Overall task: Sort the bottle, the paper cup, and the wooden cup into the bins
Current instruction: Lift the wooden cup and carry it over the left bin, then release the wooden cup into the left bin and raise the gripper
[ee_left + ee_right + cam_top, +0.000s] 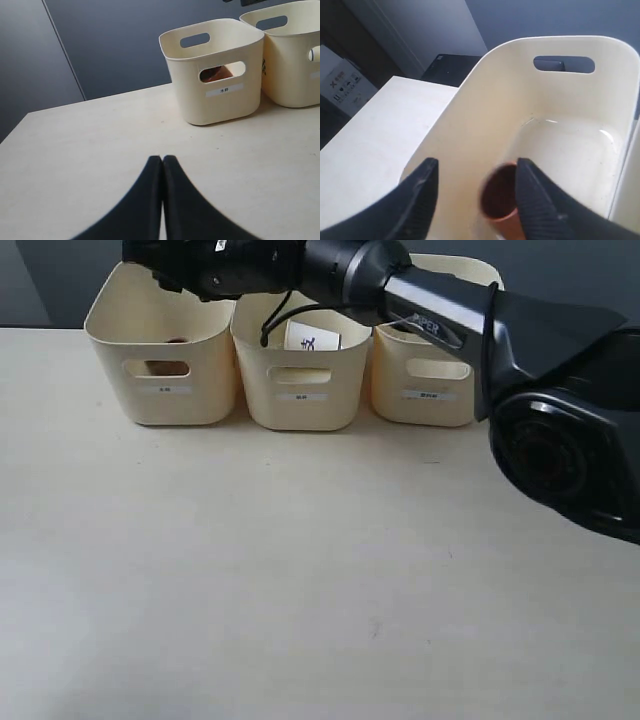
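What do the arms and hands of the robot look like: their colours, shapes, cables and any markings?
The right arm is glossy black with rounded tubular links and a bulky round joint. White lettering runs along one link, and a thin black cable loops beneath it. The right hand has two matte black, ribbed fingers tapering to their tips. The left hand shows two smooth black fingers, curved and narrowing to points.
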`<state>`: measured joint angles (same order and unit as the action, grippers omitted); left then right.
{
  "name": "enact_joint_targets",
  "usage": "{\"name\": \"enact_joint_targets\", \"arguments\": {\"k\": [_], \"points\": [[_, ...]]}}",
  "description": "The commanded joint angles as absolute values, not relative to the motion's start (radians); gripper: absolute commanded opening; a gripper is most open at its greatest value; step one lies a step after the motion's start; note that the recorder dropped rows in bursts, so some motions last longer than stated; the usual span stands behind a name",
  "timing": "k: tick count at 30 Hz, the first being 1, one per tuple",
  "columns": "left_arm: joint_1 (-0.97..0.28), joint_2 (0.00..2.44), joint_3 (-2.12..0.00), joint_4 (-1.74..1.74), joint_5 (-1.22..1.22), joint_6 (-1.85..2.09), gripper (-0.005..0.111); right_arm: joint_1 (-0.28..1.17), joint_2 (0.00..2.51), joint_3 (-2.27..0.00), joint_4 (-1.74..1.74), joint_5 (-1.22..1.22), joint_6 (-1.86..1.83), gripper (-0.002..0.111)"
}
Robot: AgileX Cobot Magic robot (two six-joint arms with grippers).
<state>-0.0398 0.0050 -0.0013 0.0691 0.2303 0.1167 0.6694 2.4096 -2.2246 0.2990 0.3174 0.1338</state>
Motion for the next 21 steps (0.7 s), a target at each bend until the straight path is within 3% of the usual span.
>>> {"name": "enact_joint_targets", "arguments": {"k": [1,11,21], "points": [[-0.043,0.0,0.0,0.069,0.225,0.115,0.0,0.664,2.411,-2.23,0.295,0.31,0.132,0.057],[-0.043,0.0,0.0,0.069,0.225,0.115,0.0,0.664,2.385,-2.23,0.284,0.383,0.122,0.057],[-0.043,0.0,0.0,0.069,0.225,0.115,0.0,0.664,2.207,-2.23,0.062,0.758,0.074,0.057]]}}
